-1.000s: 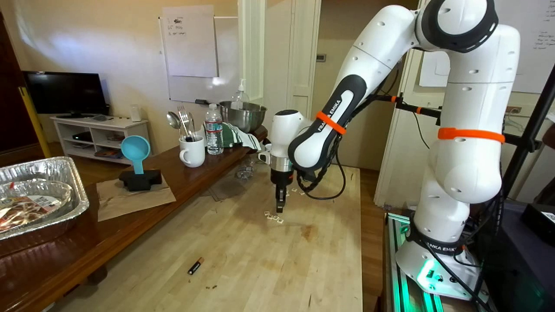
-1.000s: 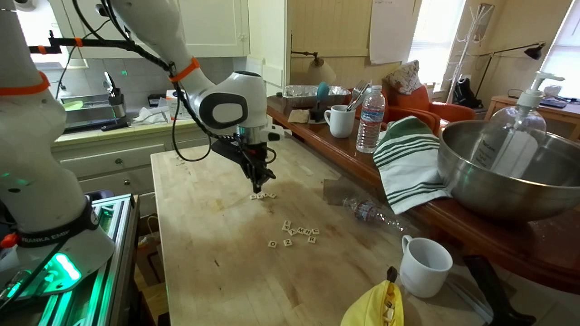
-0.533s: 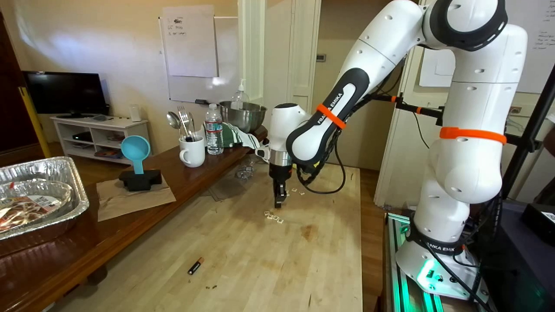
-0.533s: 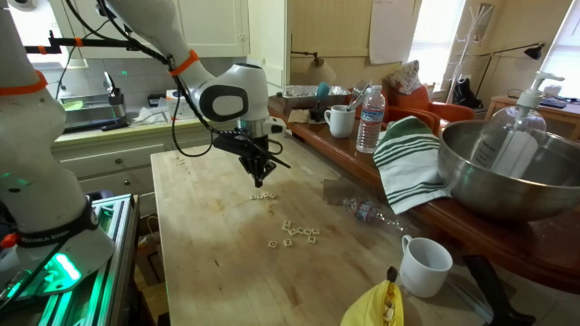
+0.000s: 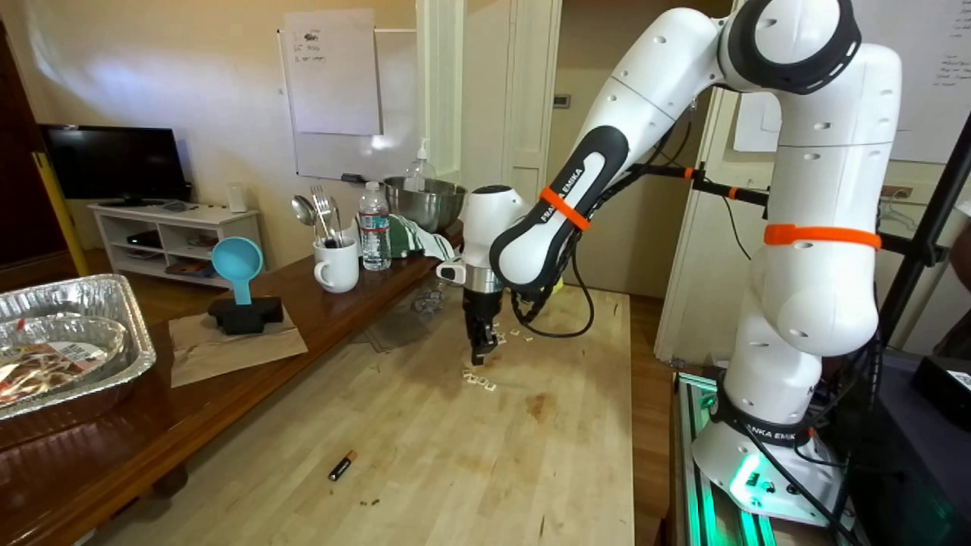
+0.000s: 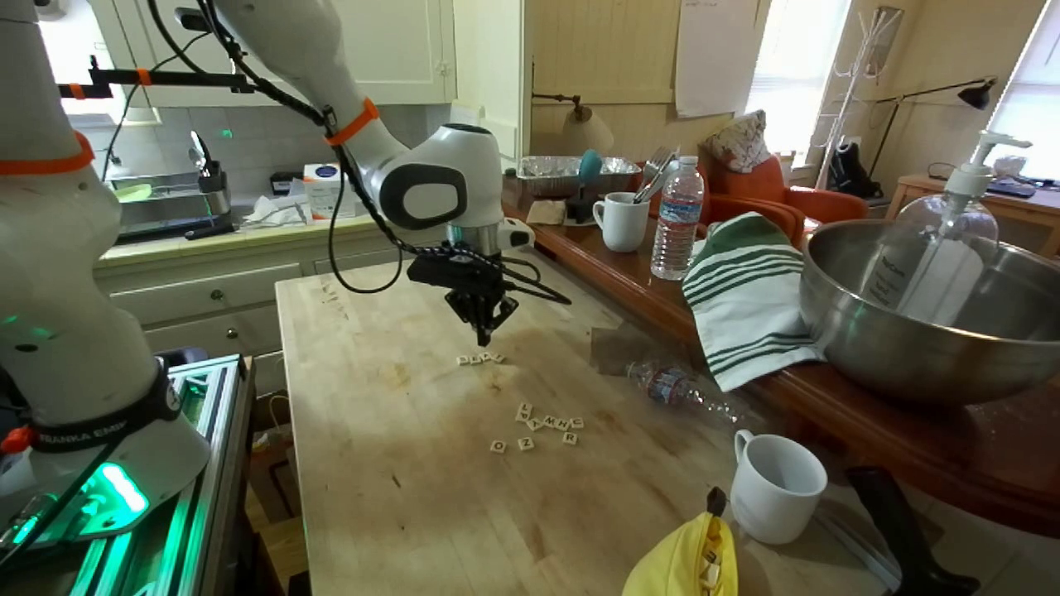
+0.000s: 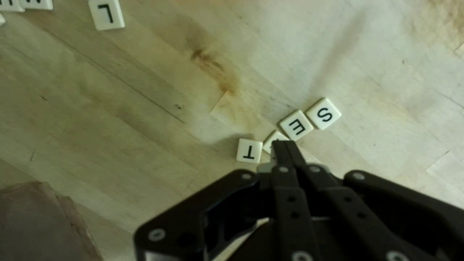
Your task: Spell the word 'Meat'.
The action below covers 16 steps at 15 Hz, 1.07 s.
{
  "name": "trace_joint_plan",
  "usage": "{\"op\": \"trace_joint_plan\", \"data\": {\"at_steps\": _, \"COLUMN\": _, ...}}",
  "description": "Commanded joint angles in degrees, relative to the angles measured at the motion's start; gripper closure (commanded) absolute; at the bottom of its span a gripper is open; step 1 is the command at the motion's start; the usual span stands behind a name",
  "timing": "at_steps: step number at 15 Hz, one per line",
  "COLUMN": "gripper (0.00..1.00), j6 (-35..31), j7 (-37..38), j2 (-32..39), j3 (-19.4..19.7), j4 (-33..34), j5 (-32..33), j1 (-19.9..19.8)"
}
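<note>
Small whitish letter tiles lie on the wooden table. Four stand in a slightly crooked row: in the wrist view the S tile (image 7: 323, 113), the E tile (image 7: 296, 125), a tile (image 7: 271, 140) whose letter is mostly hidden by my fingertips, and the T tile (image 7: 249, 150). The row (image 6: 474, 359) also shows in both exterior views. An L tile (image 7: 106, 14) and a partly cut-off tile like M or W (image 7: 36, 3) lie farther off, among other loose tiles (image 6: 555, 422). My gripper (image 7: 285, 143) is shut, nothing visible between the fingertips, just above the row.
A yellow pouch (image 6: 675, 559), a white mug (image 6: 778, 497) and a lying clear bottle (image 6: 679, 389) are on the table. A brown flat piece (image 7: 36, 221) shows in the wrist view. A battery (image 5: 342, 465) lies farther along. A raised brown counter (image 5: 303, 299) borders the table.
My gripper has risen slightly from the row and shifted sideways toward the brown counter, tilting a little. The tiles look unmoved.
</note>
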<state>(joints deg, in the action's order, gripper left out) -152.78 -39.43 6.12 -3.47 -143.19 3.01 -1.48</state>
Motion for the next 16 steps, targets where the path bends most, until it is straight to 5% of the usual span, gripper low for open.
{"op": "trace_joint_plan", "data": {"at_steps": 1, "gripper": 1.0, "j6": -2.29, "j7": -4.71, "j2": 4.19, "j3": 0.2, "j4": 2.56, "j5": 0.45, "j1": -0.72}}
{"op": "trace_joint_plan", "data": {"at_steps": 16, "gripper": 1.0, "j6": -2.99, "j7": -5.53, "j2": 5.4, "j3": -0.06, "j4": 3.2, "j5": 0.88, "j1": -1.48}}
